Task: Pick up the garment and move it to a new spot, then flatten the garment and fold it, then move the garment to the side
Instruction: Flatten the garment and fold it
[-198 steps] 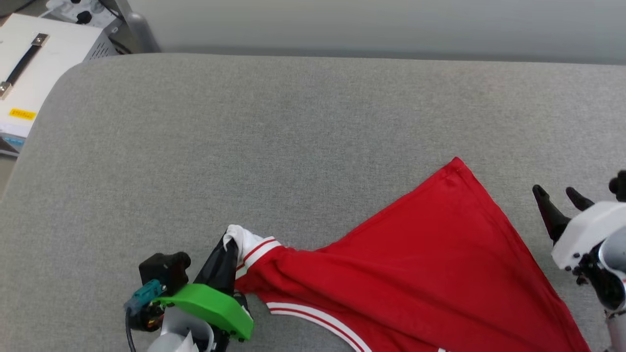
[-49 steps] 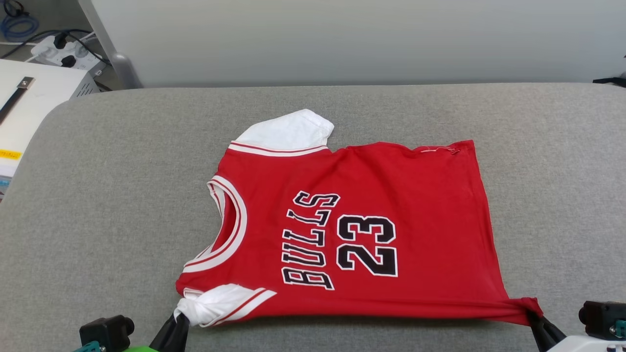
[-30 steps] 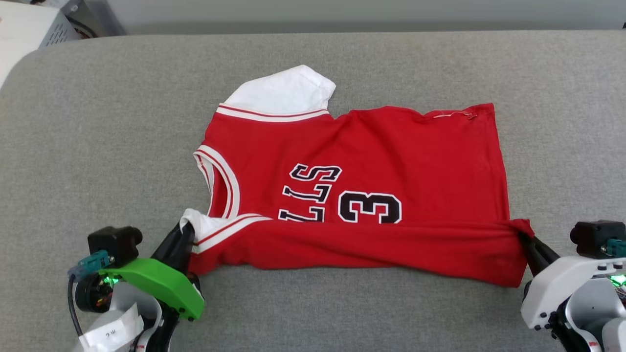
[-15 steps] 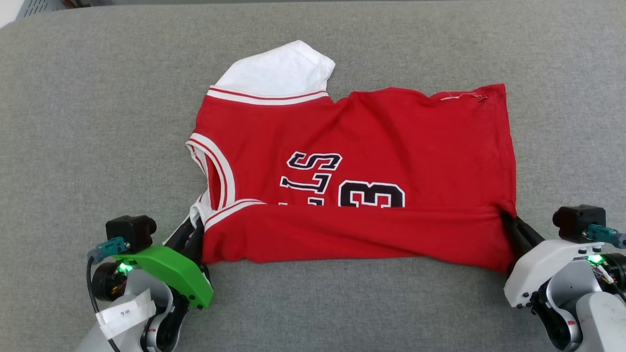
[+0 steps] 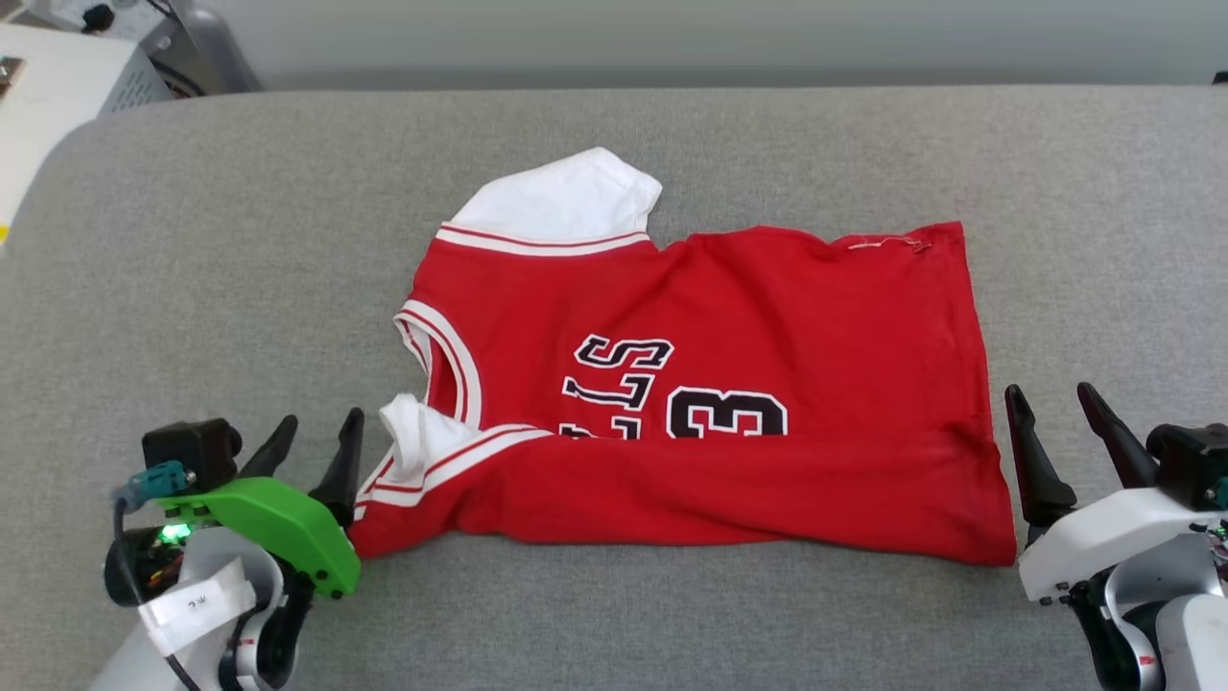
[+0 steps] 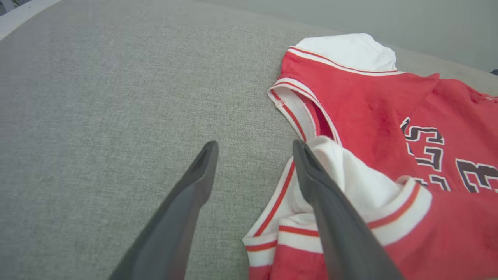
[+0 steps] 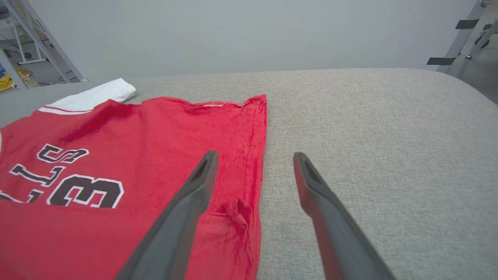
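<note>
The red garment (image 5: 767, 317) lies spread on the grey cushion (image 5: 240, 240), its near edge folded up over the black lettering. One white sleeve (image 5: 566, 197) points to the far side, the other white sleeve (image 5: 413, 446) lies crumpled at the near left. My left gripper (image 5: 321, 432) stands open just left of that sleeve, its right finger (image 6: 311, 179) just short of the white cloth (image 6: 362, 186). My right gripper (image 5: 1050, 403) stands open beside the garment's hem; in the right wrist view the right gripper (image 7: 253, 159) straddles the red hem edge (image 7: 258, 128).
A white box (image 5: 38, 125) and a grey metal leg (image 5: 206, 43) stand beyond the cushion's far left corner. Bare grey cushion stretches on all sides of the garment. In the right wrist view a metal frame (image 7: 42, 46) shows at the far left.
Both grippers have let go of the garment and opened, drawing back a little. The folded near edge now rests on the shirt. The head camera tilted up slightly.
</note>
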Controlling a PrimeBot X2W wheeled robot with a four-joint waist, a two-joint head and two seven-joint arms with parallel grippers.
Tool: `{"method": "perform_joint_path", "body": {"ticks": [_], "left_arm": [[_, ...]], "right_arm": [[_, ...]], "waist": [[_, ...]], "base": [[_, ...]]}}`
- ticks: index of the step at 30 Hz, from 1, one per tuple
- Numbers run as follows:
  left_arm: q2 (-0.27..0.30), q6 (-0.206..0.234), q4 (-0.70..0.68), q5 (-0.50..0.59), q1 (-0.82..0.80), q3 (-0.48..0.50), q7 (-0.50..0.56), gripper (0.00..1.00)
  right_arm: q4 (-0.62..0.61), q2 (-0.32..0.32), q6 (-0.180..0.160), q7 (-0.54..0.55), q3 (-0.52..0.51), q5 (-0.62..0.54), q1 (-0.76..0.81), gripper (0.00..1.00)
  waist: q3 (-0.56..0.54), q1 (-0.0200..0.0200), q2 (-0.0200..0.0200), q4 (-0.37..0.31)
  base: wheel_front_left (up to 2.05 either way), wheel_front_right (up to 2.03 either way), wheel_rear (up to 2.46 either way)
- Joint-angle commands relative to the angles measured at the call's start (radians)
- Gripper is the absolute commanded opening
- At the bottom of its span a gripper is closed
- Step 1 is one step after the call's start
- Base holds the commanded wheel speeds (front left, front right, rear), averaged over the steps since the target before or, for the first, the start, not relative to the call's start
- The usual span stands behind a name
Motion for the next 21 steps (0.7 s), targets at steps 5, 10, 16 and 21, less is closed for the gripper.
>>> {"method": "perform_joint_path", "body": {"ticks": [5,10,16,21], "left_arm": [[0.068,0.026,-0.071,-0.058,0.031,-0.002,0.187,1.00],[0.151,0.061,-0.220,-0.161,0.043,-0.032,0.498,1.00],[0.157,0.102,-0.266,-0.207,0.047,-0.046,0.608,1.00],[0.137,0.114,-0.221,-0.219,0.009,-0.059,0.647,1.00]], "right_arm": [[-0.071,0.031,-0.001,0.010,-0.020,-0.028,0.043,1.00],[-0.139,0.057,-0.001,0.044,-0.034,-0.044,0.075,1.00],[-0.158,0.074,-0.001,0.051,-0.031,-0.042,0.070,1.00],[-0.173,0.077,-0.001,0.058,-0.031,-0.042,0.052,1.00]], "waist": [[-0.050,-0.0001,0.0000,0.003],[-0.052,-0.0001,0.0000,-0.004],[-0.014,-0.0001,0.0000,-0.021],[0.037,-0.0001,0.0000,-0.037]], "base": [[0.00,0.00,0.00],[0.00,0.00,0.00],[0.00,0.00,0.00],[0.00,0.00,0.00]]}}
